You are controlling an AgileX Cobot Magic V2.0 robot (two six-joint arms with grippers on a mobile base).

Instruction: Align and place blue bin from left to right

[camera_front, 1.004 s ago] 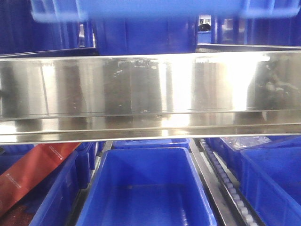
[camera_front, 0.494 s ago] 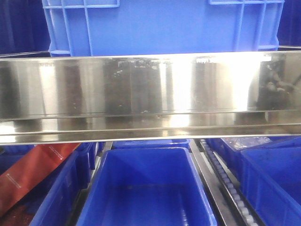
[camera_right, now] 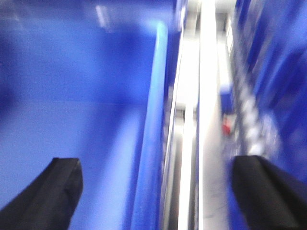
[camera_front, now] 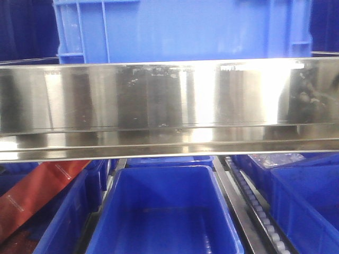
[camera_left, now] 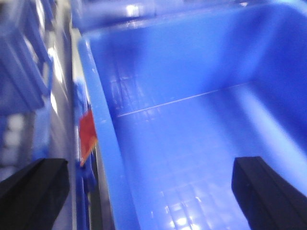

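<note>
Front view: blue bin (camera_front: 183, 29) sits behind and above the steel rail (camera_front: 169, 108), its ribbed side wall facing the camera, upper part cut off by the frame edge; darker navy bins flank it on both sides. Below the rail: an empty blue crate (camera_front: 164, 211) at centre, a red packet (camera_front: 37, 193) to its left, a roller track (camera_front: 254, 203) to its right. Left wrist view (blurred): left gripper (camera_left: 144, 189) spread wide, one finger outside the bin's left wall rim (camera_left: 103, 143), the other over the bin floor; the wall passes between the fingers with no contact seen. Right wrist view (blurred): right gripper (camera_right: 158, 191) likewise spread wide astride the bin's right rim (camera_right: 153, 120), one finger inside the bin, one over the rail side; nothing clamped
</note>
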